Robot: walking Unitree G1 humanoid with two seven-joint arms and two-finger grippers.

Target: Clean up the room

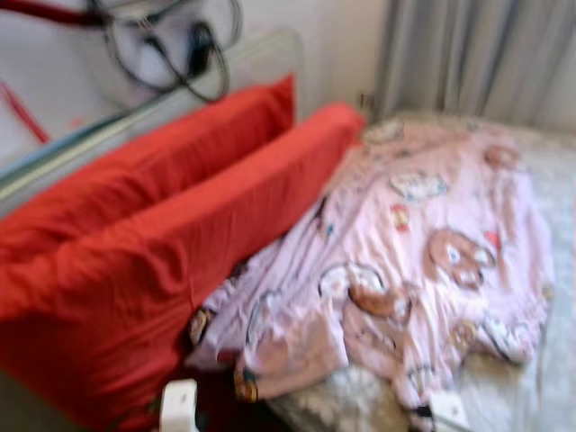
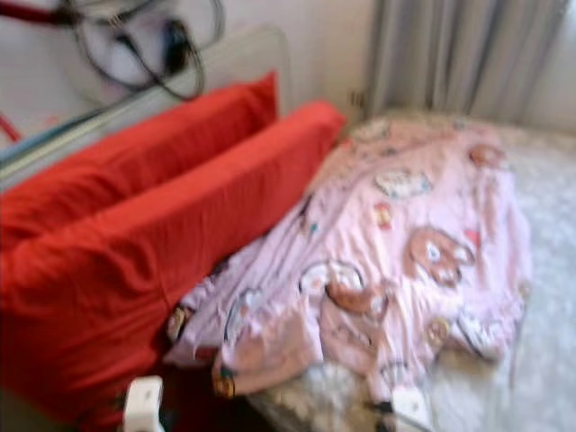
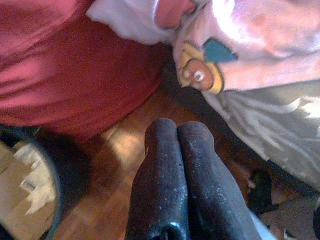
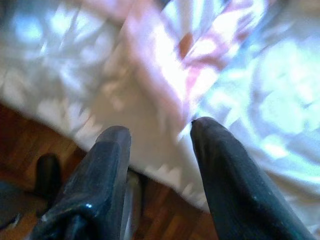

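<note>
A crumpled pink blanket [image 1: 423, 252] with cartoon prints lies across the bed, its corner hanging over the near edge [image 3: 200, 70]. Two red pillows [image 1: 180, 243] lean against the headboard [image 1: 135, 117] on the left. My left gripper [image 3: 177, 131] is shut with nothing in it, high over the wooden floor [image 3: 110, 170] between the front pillow and the blanket corner. My right gripper [image 4: 160, 129] is open and empty at the bed's near edge, pointing at the blanket's hem [image 4: 165, 65] and the white cover under it.
A patterned white bed cover [image 1: 549, 360] shows beyond the blanket on the right. Grey curtains [image 1: 477, 54] hang behind the bed. Black cables [image 1: 171, 45] hang on the wall above the headboard. A dark-rimmed bin [image 3: 30, 185] holding paper stands on the floor by the left gripper.
</note>
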